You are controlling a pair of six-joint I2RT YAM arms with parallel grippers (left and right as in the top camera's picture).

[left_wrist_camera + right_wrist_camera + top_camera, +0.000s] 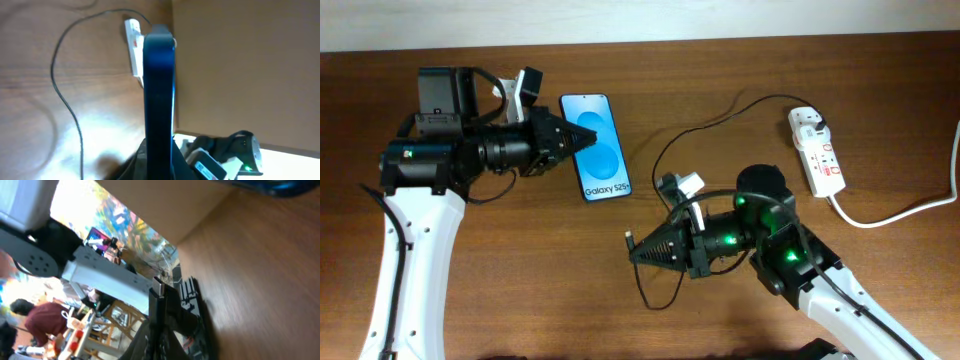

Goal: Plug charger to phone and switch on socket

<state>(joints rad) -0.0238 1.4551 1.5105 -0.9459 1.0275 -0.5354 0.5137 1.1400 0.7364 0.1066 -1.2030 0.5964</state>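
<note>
The phone (603, 160) is held screen up above the wooden table, its blue screen reading "Galaxy S25+". My left gripper (574, 140) is shut on its left edge; the left wrist view shows the phone (159, 85) edge-on between the jaws (159, 152). My right gripper (633, 246) is shut on the charger's connector end, below and right of the phone. The metal tip (159, 286) sticks out past the fingers (162, 325). The thin black cable (55, 75) loops back to its plug head (812, 124), which sits in the white socket (822, 158) at the far right.
The socket's thick white cord (910, 210) runs off the right edge of the table. Slack charger cable loops on the table under and behind my right arm (800, 265). The table's far edge meets a pale wall (720, 15).
</note>
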